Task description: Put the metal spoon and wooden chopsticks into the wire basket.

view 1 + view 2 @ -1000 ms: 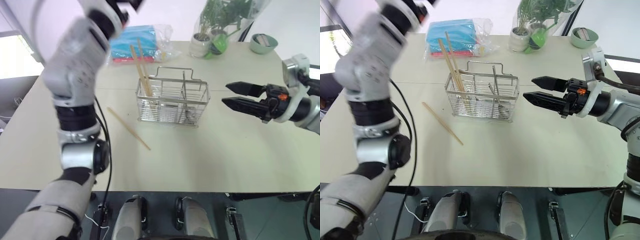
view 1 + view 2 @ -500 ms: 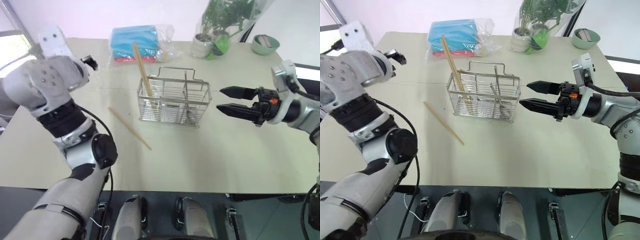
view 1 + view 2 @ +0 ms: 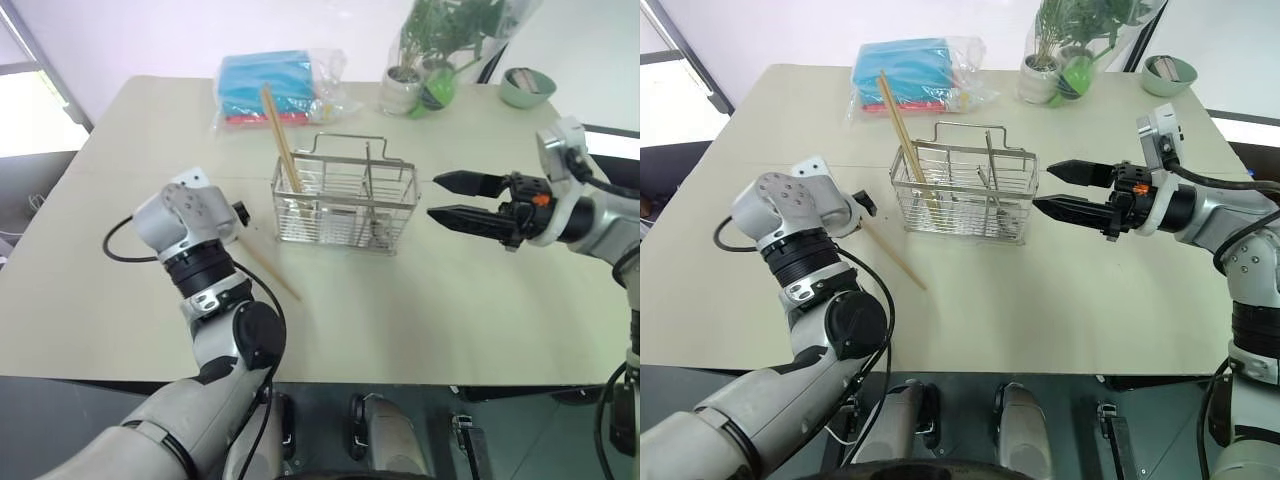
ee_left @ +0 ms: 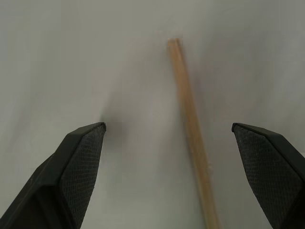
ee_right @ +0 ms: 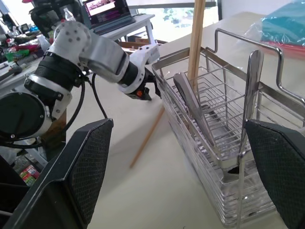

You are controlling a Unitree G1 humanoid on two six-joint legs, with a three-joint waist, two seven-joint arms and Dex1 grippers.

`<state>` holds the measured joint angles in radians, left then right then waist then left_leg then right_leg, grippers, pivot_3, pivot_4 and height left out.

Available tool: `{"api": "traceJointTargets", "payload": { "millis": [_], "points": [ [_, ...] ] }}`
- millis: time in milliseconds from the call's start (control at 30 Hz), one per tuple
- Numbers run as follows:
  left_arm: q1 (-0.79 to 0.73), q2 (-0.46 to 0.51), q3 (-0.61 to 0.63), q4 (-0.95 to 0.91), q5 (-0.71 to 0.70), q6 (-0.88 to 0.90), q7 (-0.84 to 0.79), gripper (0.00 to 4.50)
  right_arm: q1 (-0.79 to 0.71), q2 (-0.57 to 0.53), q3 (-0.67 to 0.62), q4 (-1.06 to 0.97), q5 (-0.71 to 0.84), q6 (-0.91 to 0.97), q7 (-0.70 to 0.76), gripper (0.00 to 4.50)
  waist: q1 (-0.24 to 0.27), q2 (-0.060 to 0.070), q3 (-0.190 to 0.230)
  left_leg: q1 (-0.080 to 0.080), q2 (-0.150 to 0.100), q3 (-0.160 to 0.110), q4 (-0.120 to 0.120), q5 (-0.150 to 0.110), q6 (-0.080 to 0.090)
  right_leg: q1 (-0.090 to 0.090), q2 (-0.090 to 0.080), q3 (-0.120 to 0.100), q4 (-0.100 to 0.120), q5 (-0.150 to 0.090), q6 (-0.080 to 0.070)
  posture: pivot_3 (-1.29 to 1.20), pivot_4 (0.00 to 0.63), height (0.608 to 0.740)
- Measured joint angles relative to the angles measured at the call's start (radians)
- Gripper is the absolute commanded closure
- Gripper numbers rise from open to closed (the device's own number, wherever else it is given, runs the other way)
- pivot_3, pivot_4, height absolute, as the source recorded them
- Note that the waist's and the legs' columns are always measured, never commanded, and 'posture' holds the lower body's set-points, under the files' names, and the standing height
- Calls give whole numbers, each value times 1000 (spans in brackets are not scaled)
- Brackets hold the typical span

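Observation:
The wire basket (image 3: 345, 205) stands mid-table. Two wooden chopsticks lean upright in its left compartment. A shiny metal spoon (image 5: 251, 81) stands handle-up in the right compartment, beside a grey utensil (image 5: 190, 102). Another chopstick (image 3: 275, 272) lies flat on the table, left of the basket. My left gripper (image 4: 167, 126) is open and points down at that chopstick's far end (image 4: 190, 124), which lies between the fingers, untouched. My right gripper (image 3: 434, 195) hovers level just right of the basket, open and empty.
At the table's far side are a blue packet in a clear plastic bag (image 3: 270, 85), a potted plant (image 3: 405, 85) and a green bowl (image 3: 527, 87). The table's front edge (image 3: 400, 383) is close to me.
My left arm swung down from high above the table's left side to the tabletop, and its gripper now points down at the lying chopstick. The right gripper stayed in place.

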<state>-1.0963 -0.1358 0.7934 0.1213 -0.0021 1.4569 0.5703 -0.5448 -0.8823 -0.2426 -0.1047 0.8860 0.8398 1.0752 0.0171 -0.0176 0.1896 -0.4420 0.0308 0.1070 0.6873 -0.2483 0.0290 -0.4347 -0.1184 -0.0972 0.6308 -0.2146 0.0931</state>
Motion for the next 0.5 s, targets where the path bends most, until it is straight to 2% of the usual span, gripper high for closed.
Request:
{"api": "traceJointTargets", "payload": {
  "millis": [133,233,333,467,500],
  "points": [
    [0,33,-38,130,0,-117,4,38,9,0,-18,-20,4,6,-14,0,1,4,-3,2,0,0,0,-2,4,1,0,0,0,0,0,0,150,715],
    [3,65,-72,230,-1,-197,5,821,31,0,-26,-32,4,7,-18,0,-1,9,-6,4,0,0,0,-3,5,3,0,0,1,0,0,0,150,715],
    [4,88,-72,285,-6,-254,14,2189,44,-2,-37,-47,4,7,-18,0,0,15,-9,5,0,0,-1,-3,5,3,0,0,1,0,0,0,150,715],
    [4,100,-71,319,-27,-296,24,4125,50,-6,-38,-51,4,10,-17,0,6,15,-10,7,0,0,-1,-3,5,5,0,0,1,0,0,0,150,715],
    [2,103,-70,324,-35,-304,27,4462,50,-8,-38,-51,4,10,-16,0,10,15,-10,7,0,0,-1,-3,5,5,0,0,1,0,0,0,150,715]
  ]
}}
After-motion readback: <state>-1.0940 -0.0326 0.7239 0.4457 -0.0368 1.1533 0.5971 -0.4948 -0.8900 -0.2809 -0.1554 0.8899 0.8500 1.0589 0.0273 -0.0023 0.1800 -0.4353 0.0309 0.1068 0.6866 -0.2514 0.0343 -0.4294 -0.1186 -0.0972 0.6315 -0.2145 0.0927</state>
